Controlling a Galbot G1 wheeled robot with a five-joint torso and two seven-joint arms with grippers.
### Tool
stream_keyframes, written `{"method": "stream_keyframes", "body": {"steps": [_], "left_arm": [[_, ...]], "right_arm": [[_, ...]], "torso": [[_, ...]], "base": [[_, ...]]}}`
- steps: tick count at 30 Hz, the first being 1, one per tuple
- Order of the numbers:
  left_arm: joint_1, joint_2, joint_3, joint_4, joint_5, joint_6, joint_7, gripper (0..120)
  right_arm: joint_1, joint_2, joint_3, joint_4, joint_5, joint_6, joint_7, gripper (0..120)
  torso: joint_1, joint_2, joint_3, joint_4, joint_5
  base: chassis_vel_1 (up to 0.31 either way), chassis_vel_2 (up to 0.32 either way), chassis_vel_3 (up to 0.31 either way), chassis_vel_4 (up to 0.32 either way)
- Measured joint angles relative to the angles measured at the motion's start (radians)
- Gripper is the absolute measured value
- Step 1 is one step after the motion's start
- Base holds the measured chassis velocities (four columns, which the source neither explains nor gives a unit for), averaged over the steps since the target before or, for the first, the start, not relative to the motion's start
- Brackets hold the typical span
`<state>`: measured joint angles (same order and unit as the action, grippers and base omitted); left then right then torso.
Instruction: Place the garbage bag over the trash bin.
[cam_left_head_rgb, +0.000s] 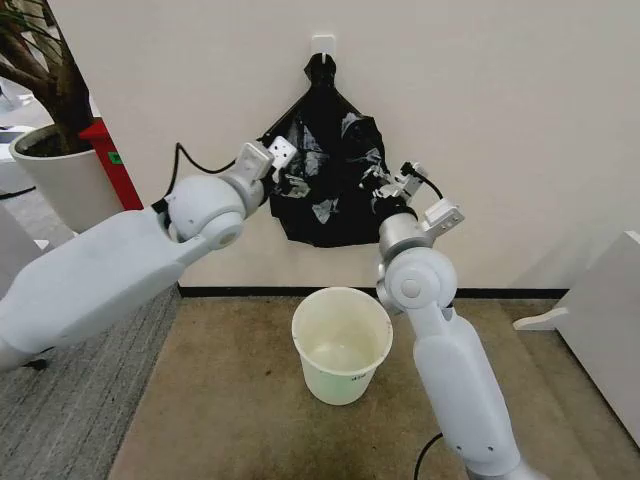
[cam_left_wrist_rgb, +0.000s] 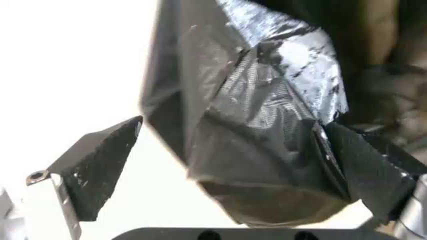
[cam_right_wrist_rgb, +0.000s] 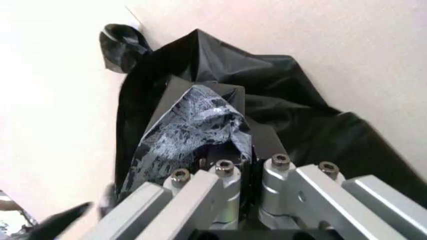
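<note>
garbage bag (cam_left_head_rgb: 322, 170) hung from wall hook (cam_left_head_rgb: 322, 44) above trash bin (cam_left_head_rgb: 341, 343) on floor | left claw (cam_left_wrist_rgb: 233, 165) spread wide, film between fingers, ungripped | right claw (cam_right_wrist_rgb: 250, 175) clamped on bag fold, likely for unhooking

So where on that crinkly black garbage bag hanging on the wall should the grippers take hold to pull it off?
Probably low on the glossy black plastic garbage bag, at its loose side folds, coming in from either side. It hangs from a white wall hook by its knotted top, so the lower plastic bunches freely. The left gripper and right gripper already flank it there.
</note>
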<state>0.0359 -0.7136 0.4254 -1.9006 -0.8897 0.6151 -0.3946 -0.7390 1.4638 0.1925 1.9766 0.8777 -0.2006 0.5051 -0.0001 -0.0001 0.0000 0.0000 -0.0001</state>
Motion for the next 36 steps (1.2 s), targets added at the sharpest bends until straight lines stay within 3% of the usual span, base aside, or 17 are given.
{"method": "stream_keyframes", "body": {"steps": [3,11,14,27,36], "left_arm": [[0.019,0.018,-0.024,-0.01,-0.005,-0.015,-0.019,100],[0.139,0.088,-0.205,-0.057,-0.056,-0.066,-0.099,100],[0.16,0.104,-0.226,-0.082,-0.073,-0.082,-0.091,100],[0.15,0.088,-0.148,-0.158,-0.075,-0.086,-0.032,100],[0.114,0.043,-0.075,-0.109,-0.04,-0.079,-0.023,100]], "right_arm": [[-0.006,-0.001,0.002,-0.002,-0.006,0.0,-0.004,0],[-0.03,-0.004,-0.003,-0.01,-0.041,0.0,-0.02,0],[-0.029,-0.004,-0.01,-0.01,-0.046,0.0,-0.02,0],[-0.014,0.014,-0.045,-0.018,-0.087,0.001,-0.018,0],[-0.013,0.017,-0.053,-0.014,-0.091,0.004,-0.018,0]], "torso": [[0.0,0.0,0.0,0.0001,0.0],[0.0,0.0,0.0,0.0002,-0.0001],[0.0,0.0,0.0,0.0001,0.0003],[0.0,0.0,0.0,-0.0001,0.0002],[0.0,0.0,0.0,-0.0001,0.0002]], "base": [[0.0,0.0,0.0,0.0],[0.0,0.0,0.0,0.0],[0.0,0.0,0.0,0.0],[0.0,0.0,0.0,0.0],[0.0,0.0,0.0,0.0]]}}
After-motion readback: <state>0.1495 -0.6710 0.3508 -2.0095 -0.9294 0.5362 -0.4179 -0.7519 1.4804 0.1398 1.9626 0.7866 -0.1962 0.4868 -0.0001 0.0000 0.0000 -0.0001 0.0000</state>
